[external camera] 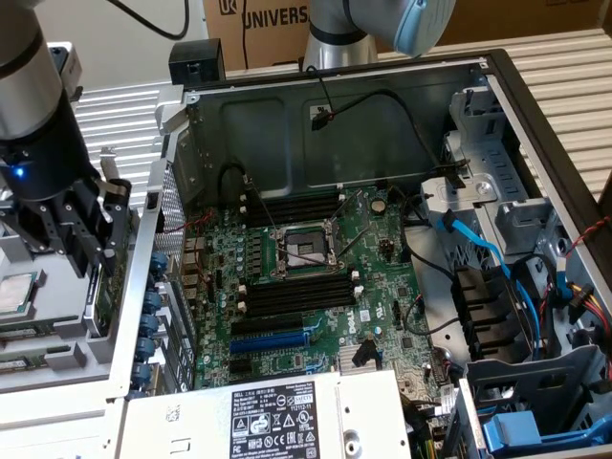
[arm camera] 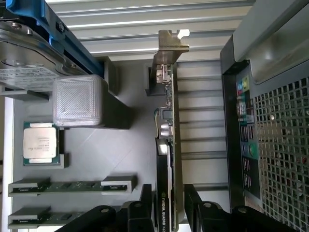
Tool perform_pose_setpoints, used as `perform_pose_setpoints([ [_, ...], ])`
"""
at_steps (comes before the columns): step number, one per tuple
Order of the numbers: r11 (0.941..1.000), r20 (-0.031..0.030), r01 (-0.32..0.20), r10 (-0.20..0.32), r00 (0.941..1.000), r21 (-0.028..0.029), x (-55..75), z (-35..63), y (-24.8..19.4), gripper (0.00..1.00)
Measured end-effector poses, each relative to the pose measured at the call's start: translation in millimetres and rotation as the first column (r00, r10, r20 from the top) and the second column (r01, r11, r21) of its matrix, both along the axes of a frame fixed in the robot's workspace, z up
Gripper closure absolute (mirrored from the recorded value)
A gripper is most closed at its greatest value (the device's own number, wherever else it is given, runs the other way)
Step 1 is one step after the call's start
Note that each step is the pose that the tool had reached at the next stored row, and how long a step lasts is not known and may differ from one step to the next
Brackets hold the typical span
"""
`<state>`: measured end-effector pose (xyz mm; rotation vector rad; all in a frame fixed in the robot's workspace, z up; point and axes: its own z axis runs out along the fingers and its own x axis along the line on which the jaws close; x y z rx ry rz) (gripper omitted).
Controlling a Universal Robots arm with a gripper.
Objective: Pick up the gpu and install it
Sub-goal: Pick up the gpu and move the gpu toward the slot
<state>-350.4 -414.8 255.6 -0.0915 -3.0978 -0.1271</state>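
On-edge gpu (arm camera: 166,145) – long axis pts bracket (arm camera: 171,44) away from claw (arm camera: 169,200) (unclenched, straddling it).

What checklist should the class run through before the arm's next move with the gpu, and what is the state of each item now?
1. Gripper straddles the gpu: ok, the card sits between its open jaws.
2. Jaws open: ok.
3. Gpu stands on edge in the grey tray: ok.
4. Gripper touching the card: cannot tell.
5. CPU and memory sticks lie apart from the gpu: ok.
6. Blue slot on the motherboard is empty: ok.
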Motion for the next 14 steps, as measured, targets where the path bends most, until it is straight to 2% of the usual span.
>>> perform_pose_setpoints([
  [3,1.0,-0.002,0.0,0.0,1.0,0.002,-0.7,-4.2,0.6,0.6],
  [7,1.0,-0.0093,0.0,0.0,1.0,0.0021,-0.8,-10.4,6.5,0.6],
  [11,1.0,-0.0176,0.0,0.0,0.9998,0.0021,-1.4,-15.1,7.5,0.6],
  [14,1.0,-0.0183,0.0,0.0,0.9998,0.0021,-1.4,-15.1,7.4,0.6],
])
